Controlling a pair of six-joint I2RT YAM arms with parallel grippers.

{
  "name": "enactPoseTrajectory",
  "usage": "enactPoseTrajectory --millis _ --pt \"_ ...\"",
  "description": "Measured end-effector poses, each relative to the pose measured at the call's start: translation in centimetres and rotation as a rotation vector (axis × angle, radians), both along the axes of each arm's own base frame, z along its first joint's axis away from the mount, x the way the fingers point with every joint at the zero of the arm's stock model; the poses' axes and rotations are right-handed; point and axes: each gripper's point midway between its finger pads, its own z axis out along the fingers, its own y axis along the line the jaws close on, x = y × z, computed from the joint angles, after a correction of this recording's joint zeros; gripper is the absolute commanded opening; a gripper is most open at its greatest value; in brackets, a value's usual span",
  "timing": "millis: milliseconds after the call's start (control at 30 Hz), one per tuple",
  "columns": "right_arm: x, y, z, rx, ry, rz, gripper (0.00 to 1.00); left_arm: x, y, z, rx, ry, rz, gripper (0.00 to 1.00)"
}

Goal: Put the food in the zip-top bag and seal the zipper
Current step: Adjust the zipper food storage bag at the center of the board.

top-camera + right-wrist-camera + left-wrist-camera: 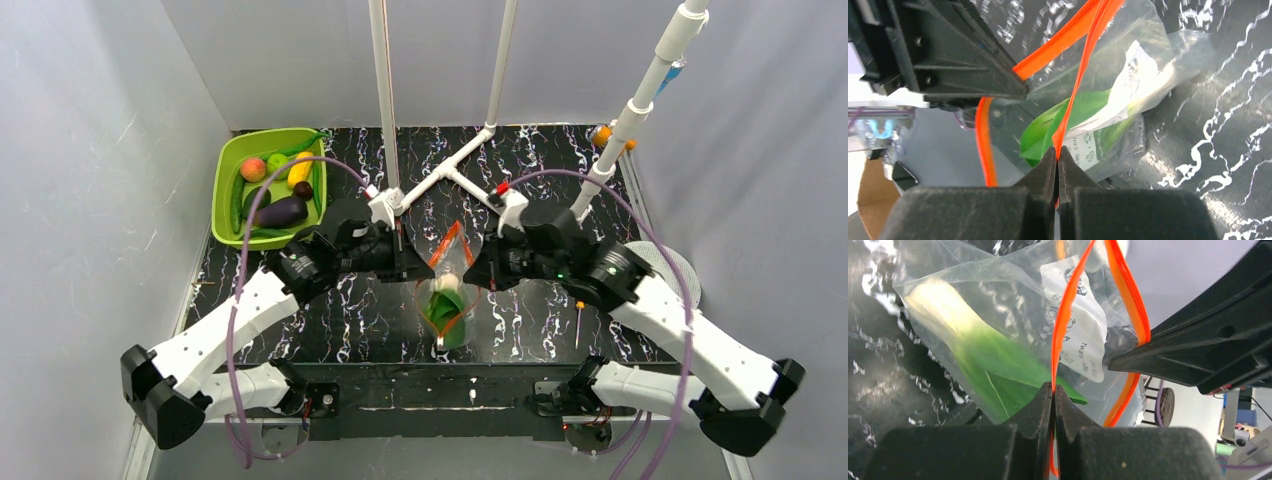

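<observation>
Zip-top bag (452, 262) at table centre, between the two arms. Its mouth faces up and its body hangs below. Left gripper (1053, 390) is pinched tight on the zipper (1064, 325) — no gap between the fingers. Right gripper (1057, 152) is clamped the same way on the strip from the right. Leafy green vegetable (993, 365) lies inside the bag. Other food — eggplant (283, 211) among it — sits in the green tray (219, 195), far left.

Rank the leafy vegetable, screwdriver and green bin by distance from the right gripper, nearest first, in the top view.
1. Leafy vegetable, inside the bag, right beside the right gripper.
2. Screwdriver, off to its right.
3. Green bin, far left corner.
</observation>
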Motion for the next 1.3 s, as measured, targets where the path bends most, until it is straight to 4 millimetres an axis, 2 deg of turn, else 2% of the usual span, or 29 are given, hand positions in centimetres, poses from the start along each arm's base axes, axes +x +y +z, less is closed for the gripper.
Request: enactPoseTrajectory --millis 133,200,267,300,433,467,533,600,667,833,933,1200,1300 --pt "0.6 0.7 -4.4 -0.119 0.088 -0.005 0.01 -0.5 0.2 -5.3 0.076 0.139 0.018 0.0" --pt "0.8 0.9 -5.5 -0.163 0.103 -0.008 0.01 -0.7 0.2 -6.4 0.089 0.177 0.025 0.0" --pt "0.7 0.6 -5.6 -0.187 0.104 -0.011 0.01 -0.6 0.0 -6.0 0.075 0.177 0.026 0.0" --pt "0.7 0.5 -5.0 -0.184 0.096 -0.009 0.01 -0.5 -0.2 -5.3 0.06 0.171 0.024 0.0" --pt "1.0 1.1 -0.8 -0.107 0.022 -0.002 0.01 0.4 -1.6 -0.6 -0.041 0.092 0.005 0.0" --pt "1.0 1.1 0.2 -0.084 0.001 -0.003 0.06 0.6 -1.8 0.4 -0.066 0.072 0.0 0.0" --pt "1.2 0.6 1.3 -0.064 -0.031 -0.025 0.24 0.8 -2.2 1.8 -0.103 0.041 -0.007 0.0" --pt "1.5 -0.1 1.4 -0.076 -0.04 -0.064 0.37 0.8 -2.3 2.0 -0.113 0.042 -0.004 0.0" --pt "1.8 -0.8 0.7 -0.124 -0.023 -0.111 0.45 0.9 -2.4 1.7 -0.125 0.056 0.004 0.0" --pt "2.0 -1.2 -1.2 -0.291 0.015 -0.199 0.6 1.0 -2.7 -0.9 -0.145 0.137 0.038 0.0" --pt "1.5 -1.3 -1.7 -0.373 0.016 -0.241 0.58 1.0 -2.8 -2.0 -0.149 0.172 0.053 0.0" --pt "0.0 -2.4 -2.0 -0.441 0.025 -0.321 0.49 1.3 -3.1 -1.1 -0.182 0.162 0.061 0.0" --pt "-0.2 -2.4 -2.6 -0.427 0.032 -0.326 0.4 1.2 -3.0 -1.0 -0.183 0.16 0.061 0.0"
